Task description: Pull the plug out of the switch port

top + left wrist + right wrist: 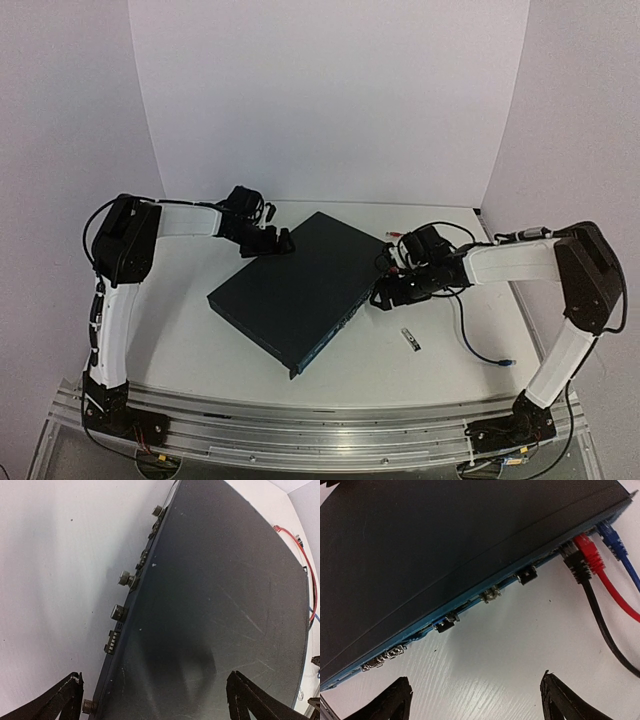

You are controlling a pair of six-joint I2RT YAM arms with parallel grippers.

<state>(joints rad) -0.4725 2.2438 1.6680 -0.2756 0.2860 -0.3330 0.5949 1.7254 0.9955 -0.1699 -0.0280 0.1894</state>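
Right claw (474, 680) gapes empty beside the flat blue-black metal switch (445, 545). Only its wrist view shows black plug (576, 565), red plug (587, 552) and blue plug (612, 537) seated.

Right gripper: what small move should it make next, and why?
Probably shift the right gripper sideways toward the black plug, the nearest of the three seated in the switch. Its jaws stand open and empty, facing bare ports off to one side of that plug.

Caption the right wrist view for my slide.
Open right tool faces the switch edge, with a black plug, red plug and blue plug seated in ports.
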